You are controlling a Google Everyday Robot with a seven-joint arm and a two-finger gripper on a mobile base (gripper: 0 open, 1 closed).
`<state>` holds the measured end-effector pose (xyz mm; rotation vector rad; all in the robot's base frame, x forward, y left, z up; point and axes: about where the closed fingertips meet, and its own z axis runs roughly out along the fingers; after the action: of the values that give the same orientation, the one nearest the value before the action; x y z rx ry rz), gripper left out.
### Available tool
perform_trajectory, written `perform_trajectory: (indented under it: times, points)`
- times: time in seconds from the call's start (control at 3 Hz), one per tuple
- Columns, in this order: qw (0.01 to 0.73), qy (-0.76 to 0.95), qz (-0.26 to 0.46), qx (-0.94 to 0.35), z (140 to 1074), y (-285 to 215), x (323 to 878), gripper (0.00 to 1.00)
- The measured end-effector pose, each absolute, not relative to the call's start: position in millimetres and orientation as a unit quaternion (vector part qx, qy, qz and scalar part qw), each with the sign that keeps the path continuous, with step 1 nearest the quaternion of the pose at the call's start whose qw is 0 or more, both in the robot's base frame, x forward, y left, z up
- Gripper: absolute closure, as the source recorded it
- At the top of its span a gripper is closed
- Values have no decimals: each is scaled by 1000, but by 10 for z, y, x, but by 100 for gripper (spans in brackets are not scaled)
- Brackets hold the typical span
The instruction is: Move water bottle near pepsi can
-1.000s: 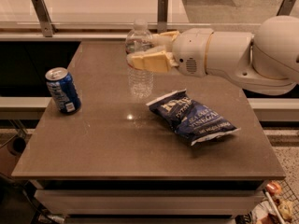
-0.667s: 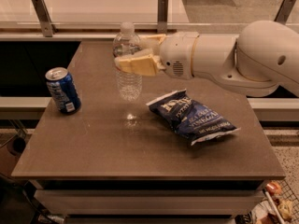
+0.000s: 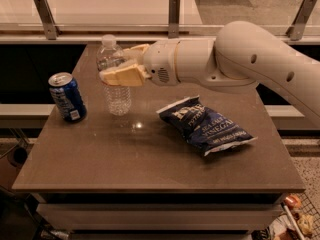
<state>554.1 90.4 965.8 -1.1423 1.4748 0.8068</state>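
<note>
The water bottle [image 3: 115, 91] is a clear ribbed plastic bottle with a white cap, upright at the left-centre of the brown table [image 3: 150, 154]. My gripper [image 3: 121, 68] is shut around its upper body, with tan fingers [image 3: 122, 76] in front and behind; they hide the label band. The bottle's base is at or just above the tabletop; I cannot tell if it touches. The pepsi can [image 3: 67, 97], short and blue with a silver top, stands upright to the left of the bottle, a small gap apart.
A flat dark-blue chip bag [image 3: 207, 125] lies on the table to the right of the bottle. My white arm [image 3: 240, 59] reaches in from the right above the bag. A rail with metal posts [image 3: 173, 9] runs behind the table.
My gripper has carried the water bottle leftward across the table, from near the chip bag to close beside the pepsi can, and lower. The can and bag have not moved.
</note>
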Motion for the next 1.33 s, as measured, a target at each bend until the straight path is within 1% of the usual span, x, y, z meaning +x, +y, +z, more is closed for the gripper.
perform_trajectory:
  times: [1.33]
  points:
    - [507, 608, 357, -495, 9407, 1284, 5561, 100]
